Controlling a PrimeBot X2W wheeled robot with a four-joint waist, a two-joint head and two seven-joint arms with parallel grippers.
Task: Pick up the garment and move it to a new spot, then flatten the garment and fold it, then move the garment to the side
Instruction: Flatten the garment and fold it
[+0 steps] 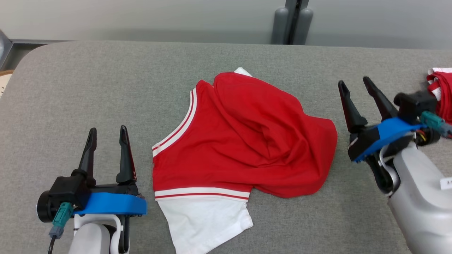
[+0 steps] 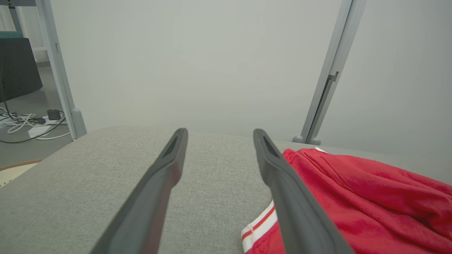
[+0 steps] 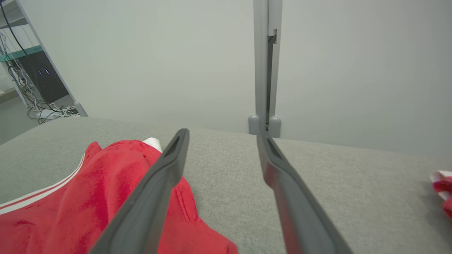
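**Both grippers open and empty, garment crumpled on the middle of the table**

Head view: The red and white garment [image 1: 243, 141] lies on the middle of the grey table [image 1: 106, 81]. Its red body is bunched over itself, and a white part [image 1: 208, 222] sticks out at its near side. Your left gripper [image 1: 107, 130] stands just left of the garment, fingers apart, holding nothing. Your right gripper [image 1: 354, 81] is just right of the garment, also spread and empty. Another red cloth [image 1: 441, 91] lies further right of the garment.

Left wrist view: The left gripper [image 2: 219, 131] is wide apart over bare table. The striped hem [image 2: 259, 225] of the garment [image 2: 353, 190] shows just beside its right finger.

Right wrist view: The right gripper [image 3: 222, 131] is spread too. Its left finger crosses in front of the red bulge of the garment [image 3: 88, 197].

The cloth looks light, soft and limp, so I expect it to sag and drag when you lift it. I would take it at the striped hem or at a corner, not at the bulge in the middle.
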